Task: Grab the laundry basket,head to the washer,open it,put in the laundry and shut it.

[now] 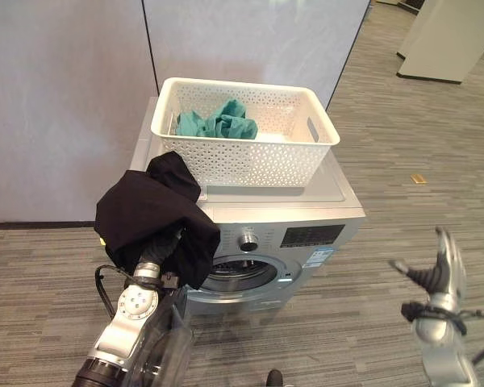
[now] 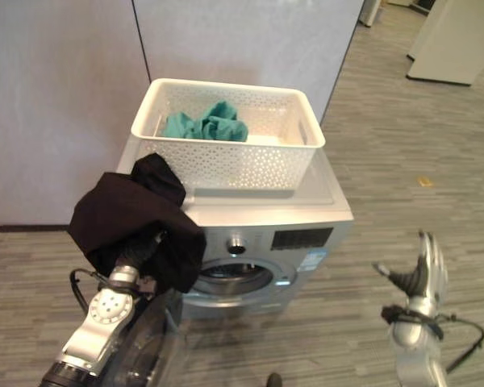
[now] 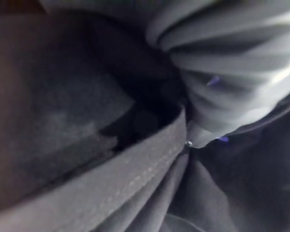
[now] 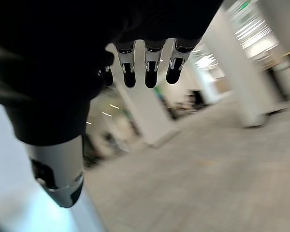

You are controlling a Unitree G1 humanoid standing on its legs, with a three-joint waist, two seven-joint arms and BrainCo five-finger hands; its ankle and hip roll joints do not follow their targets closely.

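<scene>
- The right robot hand [image 1: 438,270] is raised at the near right over the grey striped carpet floor [image 1: 403,218], fingers straight, holding nothing.
- The left robot hand [image 1: 157,246] is buried under a black cloth garment [image 1: 149,214] draped over it in front of the silver front-loading washer [image 1: 306,234]; its fingers cannot be made out.
- The washer's round door [image 1: 242,274] stands open.
- On the washer's top sits a white perforated plastic laundry basket [image 1: 250,157] with crumpled teal cloth [image 1: 222,121] inside.
</scene>
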